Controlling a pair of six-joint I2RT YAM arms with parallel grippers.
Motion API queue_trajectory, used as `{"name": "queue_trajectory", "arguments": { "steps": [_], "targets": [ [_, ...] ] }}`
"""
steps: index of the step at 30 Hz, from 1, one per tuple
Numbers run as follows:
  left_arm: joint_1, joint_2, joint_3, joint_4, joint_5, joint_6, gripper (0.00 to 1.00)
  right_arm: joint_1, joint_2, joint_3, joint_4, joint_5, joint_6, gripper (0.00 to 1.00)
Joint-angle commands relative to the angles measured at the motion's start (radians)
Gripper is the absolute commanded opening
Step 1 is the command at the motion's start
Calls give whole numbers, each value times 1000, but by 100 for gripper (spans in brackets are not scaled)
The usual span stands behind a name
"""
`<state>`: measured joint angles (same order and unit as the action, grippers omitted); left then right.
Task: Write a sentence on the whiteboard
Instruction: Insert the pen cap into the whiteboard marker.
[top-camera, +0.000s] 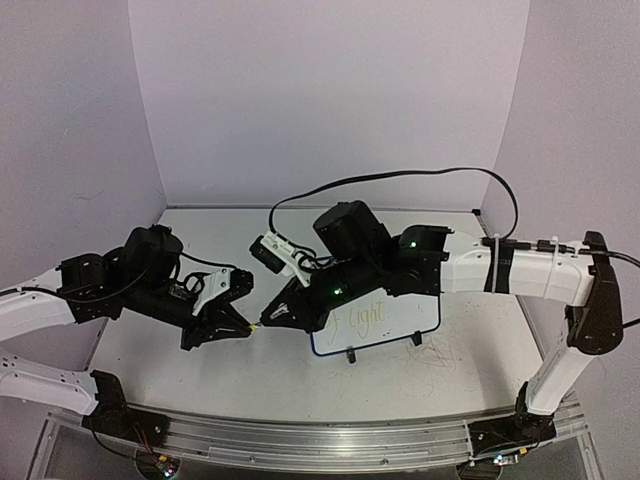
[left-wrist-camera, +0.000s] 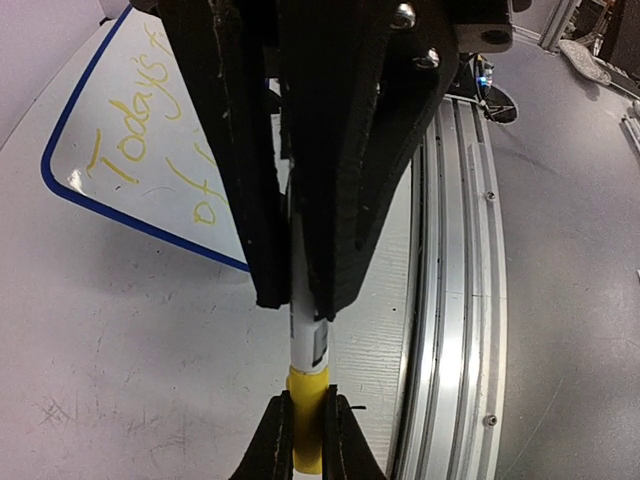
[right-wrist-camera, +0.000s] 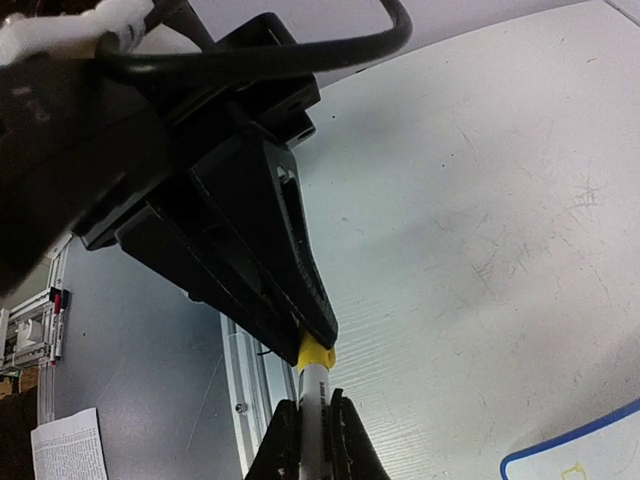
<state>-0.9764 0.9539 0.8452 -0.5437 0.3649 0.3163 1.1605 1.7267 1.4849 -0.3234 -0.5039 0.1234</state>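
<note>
- The wide, scuffed grey tabletop (top-camera: 190, 370) is carrying the scene, with faint scribble marks showing near its right side.
- The small white whiteboard (top-camera: 420, 318), with rounded corners, a thin navy frame and two black feet, is standing right of centre, partly hidden under the right arm.
- The pale-yellow handwritten sentence (left-wrist-camera: 135, 150) is lying across it in two lines. Only parts are showing, but the writing is probably finished.
- The black, wedge-fingered right gripper (right-wrist-camera: 315, 435) is reaching left, its fingers clamping the smooth white plastic marker barrel (left-wrist-camera: 307, 335).
- The black left gripper (left-wrist-camera: 307, 430) is meeting it from the left, its fingers squeezing together on the glossy yellow cap (left-wrist-camera: 308, 385).
- The marker is lying just left of the board, its long axis running left to right between the two sets of fingertips. Any pull or push on the cap should be going straight along that line.
</note>
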Motion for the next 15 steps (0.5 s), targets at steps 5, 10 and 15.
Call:
{"name": "queue_trajectory", "arguments": {
  "steps": [5, 10, 15],
  "targets": [
    [-23, -15, 94, 273, -17, -15, 0, 33, 79, 6, 189, -192, 69, 0],
    [-52, -2, 76, 310, -55, -9, 0, 36, 87, -38, 352, -213, 209, 0],
    [-58, -14, 52, 309, -120, -25, 1, 3, -35, -208, 409, -71, 228, 0]
  ]
}}
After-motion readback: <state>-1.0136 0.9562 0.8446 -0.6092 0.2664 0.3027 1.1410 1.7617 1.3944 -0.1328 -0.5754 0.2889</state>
